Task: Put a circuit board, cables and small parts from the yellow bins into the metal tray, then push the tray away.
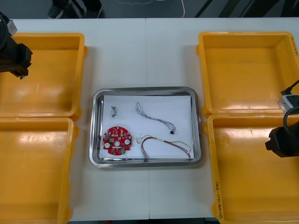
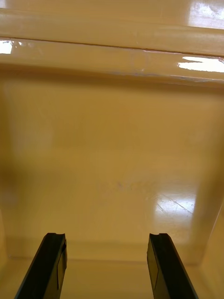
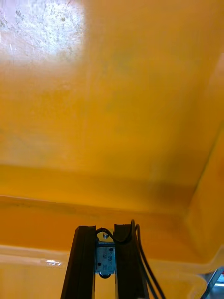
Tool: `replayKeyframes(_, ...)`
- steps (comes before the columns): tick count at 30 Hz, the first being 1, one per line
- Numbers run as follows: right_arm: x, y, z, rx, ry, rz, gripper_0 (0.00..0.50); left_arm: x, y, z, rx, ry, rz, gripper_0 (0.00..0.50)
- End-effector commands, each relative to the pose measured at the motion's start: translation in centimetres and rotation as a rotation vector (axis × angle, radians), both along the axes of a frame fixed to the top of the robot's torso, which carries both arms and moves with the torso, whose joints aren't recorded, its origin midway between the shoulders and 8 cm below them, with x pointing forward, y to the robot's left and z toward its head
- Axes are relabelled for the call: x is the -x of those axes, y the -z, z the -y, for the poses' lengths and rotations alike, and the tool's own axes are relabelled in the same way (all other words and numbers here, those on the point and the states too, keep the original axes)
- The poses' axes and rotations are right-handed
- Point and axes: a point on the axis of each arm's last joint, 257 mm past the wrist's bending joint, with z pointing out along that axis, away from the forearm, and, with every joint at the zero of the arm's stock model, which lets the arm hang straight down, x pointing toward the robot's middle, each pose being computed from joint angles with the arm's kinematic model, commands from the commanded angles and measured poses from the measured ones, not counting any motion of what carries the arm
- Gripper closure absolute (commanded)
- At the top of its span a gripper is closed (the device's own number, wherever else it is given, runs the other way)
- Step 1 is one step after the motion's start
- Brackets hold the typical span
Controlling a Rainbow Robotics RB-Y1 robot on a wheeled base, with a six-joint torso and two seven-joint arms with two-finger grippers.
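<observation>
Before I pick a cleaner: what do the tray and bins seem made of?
Metal tray: probably stainless steel, polished, its rim mirror-bright; the white sheet inside looks like paper. Yellow bins: likely moulded plastic, glossy, with broad glare patches.

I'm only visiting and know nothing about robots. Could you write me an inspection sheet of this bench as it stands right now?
Surface: light table.
Job's things: metal tray, white inside, holds a red circuit board and a small metal part; four yellow bins, two at each side.
Clutter: nothing seen.
Claws: left claw over the far left bin, shut on a small metal part with black wires; right claw open over the near right bin, nothing between its fingers.
Cables: blue and white cable and red and yellow cable lie in the tray.
Surroundings: dark floor beyond the table's far edge.
</observation>
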Motion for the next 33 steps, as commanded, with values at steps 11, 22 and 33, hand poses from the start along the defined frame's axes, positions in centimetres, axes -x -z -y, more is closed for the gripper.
replayKeyframes(11, -0.1, -0.6, 0.8, 0.017, -0.026, 0.02, 0.0, 3.6, -3.1, 6.3, 0.09, -0.038, 0.222, 0.5)
replayKeyframes(22, -0.1, -0.6, 0.8, 0.017, -0.026, 0.02, 0.0, 6.3, -2.8, 13.2, 0.122, -0.015, 0.26, 0.5)
replayKeyframes(33, -0.1, -0.6, 0.8, 0.017, -0.026, 0.02, 0.0, 7.0, -1.6, 18.1, 0.081, 0.056, 0.232, 0.5)
